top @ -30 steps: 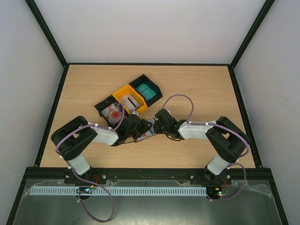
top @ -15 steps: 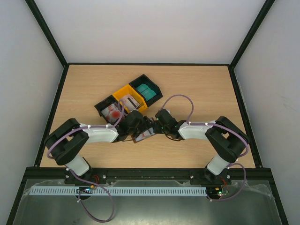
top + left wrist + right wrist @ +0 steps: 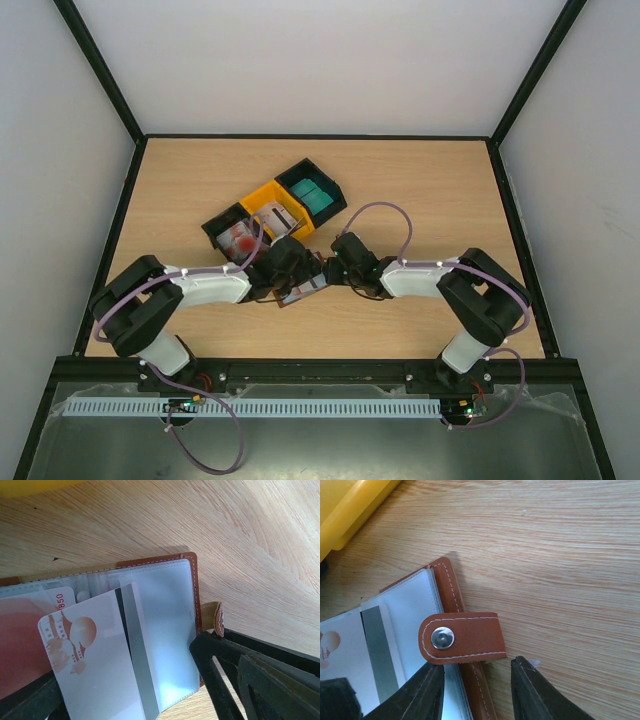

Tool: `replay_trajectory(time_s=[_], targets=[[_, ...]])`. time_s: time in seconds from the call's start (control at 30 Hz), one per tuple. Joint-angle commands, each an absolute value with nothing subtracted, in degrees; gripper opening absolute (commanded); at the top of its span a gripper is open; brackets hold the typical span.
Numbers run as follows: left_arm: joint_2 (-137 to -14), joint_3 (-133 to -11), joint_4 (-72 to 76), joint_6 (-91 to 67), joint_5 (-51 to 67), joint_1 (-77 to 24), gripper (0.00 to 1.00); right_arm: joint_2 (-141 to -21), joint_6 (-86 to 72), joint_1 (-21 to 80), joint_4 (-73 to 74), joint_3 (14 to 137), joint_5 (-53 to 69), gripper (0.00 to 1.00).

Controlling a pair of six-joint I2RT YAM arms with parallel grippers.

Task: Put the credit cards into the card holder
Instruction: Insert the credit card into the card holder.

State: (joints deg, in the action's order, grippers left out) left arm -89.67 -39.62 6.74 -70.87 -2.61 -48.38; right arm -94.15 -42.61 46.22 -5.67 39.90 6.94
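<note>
The brown card holder (image 3: 302,290) lies open on the table between my two grippers, its clear sleeves (image 3: 165,610) facing up. A white credit card (image 3: 95,660) with red markings and a grey stripe rests slanted on the sleeves. My left gripper (image 3: 122,680) stands wide open around that card, one finger (image 3: 215,665) at the holder's strap edge. My right gripper (image 3: 477,672) is open and straddles the holder's brown edge (image 3: 450,590) just below the snap strap (image 3: 462,637); one finger is over the sleeve, the other over bare wood. More credit cards lie in the bins.
Three small bins stand in a row just behind the grippers: a black one (image 3: 235,238) with white and red cards, a yellow one (image 3: 275,215) with grey cards, a black one (image 3: 312,195) with teal cards. The yellow bin's corner (image 3: 350,505) is close by.
My left gripper has opened wide and let go of the white card, which now lies on the holder. The left elbow has swung outward. The right jaws have widened slightly.
</note>
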Motion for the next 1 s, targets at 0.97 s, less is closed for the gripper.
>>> replay_trajectory(time_s=[0.97], targets=[[-88.38, -40.48, -3.89, -67.16, -1.06, -47.07, 0.73, -98.17, -40.6, 46.68, 0.92, 35.95, 16.73, 0.34]])
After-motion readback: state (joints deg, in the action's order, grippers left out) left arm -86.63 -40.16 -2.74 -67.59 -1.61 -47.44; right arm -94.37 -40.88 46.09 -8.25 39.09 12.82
